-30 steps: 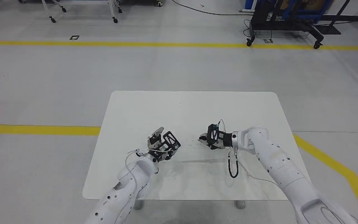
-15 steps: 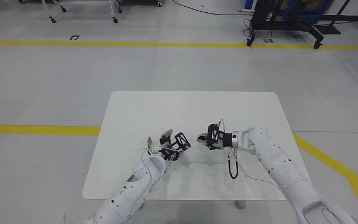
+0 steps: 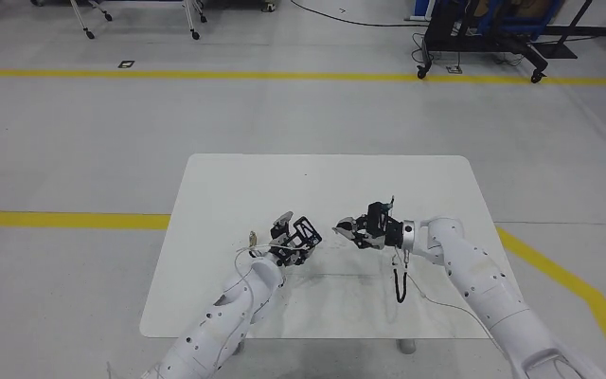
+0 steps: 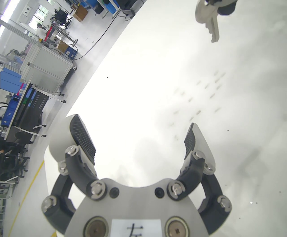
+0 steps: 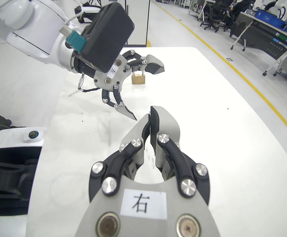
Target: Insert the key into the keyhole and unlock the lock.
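Pinching the key [image 4: 207, 19] in the closed right gripper [image 5: 149, 119], blade jutting free for insertion; holding the left gripper [image 4: 134, 128] wide, empty, at three o'clock of the padlock [image 5: 138, 79], likely to steady it.

Table [image 3: 426, 180] white. Lock [image 5: 138, 79] brass-gold. Key [image 4: 207, 19] pale silver. Left gripper [image 4: 134, 122] and right gripper [image 5: 152, 111]: grey metal fingers [image 5: 168, 123], black cross-hatched pads [image 4: 83, 139]. Left wrist camera box [image 5: 105, 36] black, plug [image 5: 76, 40] teal. Floor [image 3: 142, 142] grey, stripes [image 3: 284, 74] yellow
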Controlling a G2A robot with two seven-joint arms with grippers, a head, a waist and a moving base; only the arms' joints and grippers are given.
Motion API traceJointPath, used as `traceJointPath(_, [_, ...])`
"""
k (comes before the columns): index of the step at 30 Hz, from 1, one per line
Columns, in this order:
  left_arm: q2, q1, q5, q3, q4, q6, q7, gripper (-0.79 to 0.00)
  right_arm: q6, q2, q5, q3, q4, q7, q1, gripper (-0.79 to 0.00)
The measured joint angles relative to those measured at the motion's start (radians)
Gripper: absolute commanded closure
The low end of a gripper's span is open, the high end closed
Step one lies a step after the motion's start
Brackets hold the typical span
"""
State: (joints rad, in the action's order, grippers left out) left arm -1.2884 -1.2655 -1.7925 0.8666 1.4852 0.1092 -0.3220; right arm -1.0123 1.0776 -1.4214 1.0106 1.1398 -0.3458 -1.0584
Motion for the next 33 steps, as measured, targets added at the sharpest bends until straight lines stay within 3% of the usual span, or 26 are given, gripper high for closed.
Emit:
traceJointPath(6, [0.000,-0.001,-0.005,0.004,0.003,-0.007,0.005,-0.785,0.000,0.001,-0.001,0.000,-0.001,0.003,0.000,0.000])
traceJointPath(10, [0.009,-0.044,0.113,0.092,0.059,-0.041,0.141,-0.785,0.014,0.004,0.037,0.001,0.011,0.005,-0.012,0.000])
traceJointPath(15, [0.036,-0.099,0.342,0.261,0.106,0.119,0.336,-0.785,-0.001,0.011,0.183,-0.010,0.004,-0.032,-0.011,0.000])
traceJointPath(19, [0.050,-0.121,0.525,0.344,0.099,0.319,0.433,-0.785,0.000,0.014,0.421,-0.081,-0.035,-0.068,0.009,0.000])
traceJointPath(22, [0.050,-0.120,0.570,0.345,0.095,0.359,0.431,-0.785,0.000,0.012,0.580,-0.129,-0.049,-0.048,0.029,0.000])
traceJointPath(25, [0.050,-0.120,0.529,0.344,0.096,0.322,0.430,-0.785,0.000,0.012,0.578,-0.128,-0.048,-0.047,0.029,0.000])
traceJointPath(29, [0.048,-0.123,0.564,0.344,0.077,0.337,0.457,-0.785,0.000,0.012,0.571,-0.127,-0.048,-0.048,0.029,0.000])
traceJointPath(33, [0.042,-0.069,0.815,0.343,-0.078,0.532,0.469,-0.785,0.000,0.015,0.629,-0.134,-0.035,-0.015,0.015,0.000])
